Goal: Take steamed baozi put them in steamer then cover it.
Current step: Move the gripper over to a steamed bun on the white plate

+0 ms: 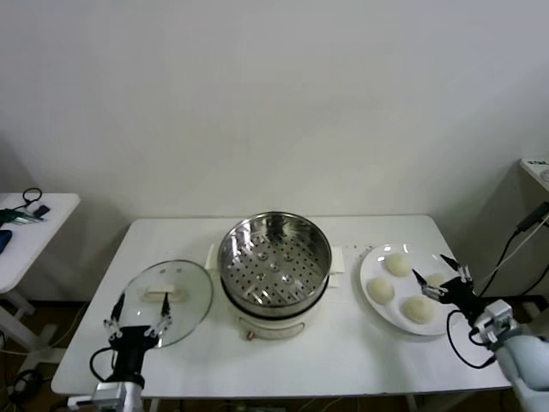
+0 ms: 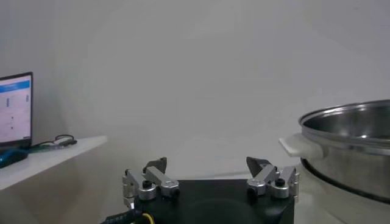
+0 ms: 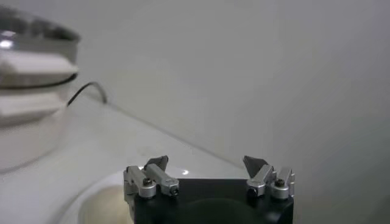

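So nothing had actually gone into the steamer (image 1: 274, 262) yet. It sat mid-counter, uncovered, perforated tray bare. All four steamed baozi (image 1: 397, 264) were on the white plate (image 1: 371, 273) toward the counter's right edge, and the cover (image 1: 167, 296) lay flat on the counter toward the left end, near the front edge, handle up.

The right gripper (image 1: 439, 276) hung over the right side of the plate, just beside the buns, fingers spread wide and holding nothing. The left gripper (image 1: 137, 313) sat at the front edge right by the cover, fingers wide too, also empty.

Looked to me like the very first step: picking bun number one. Next move probably needs the right gripper to drop over a bun and close gently, since soft dough squashes easily, then carry it over the steamer's rim.
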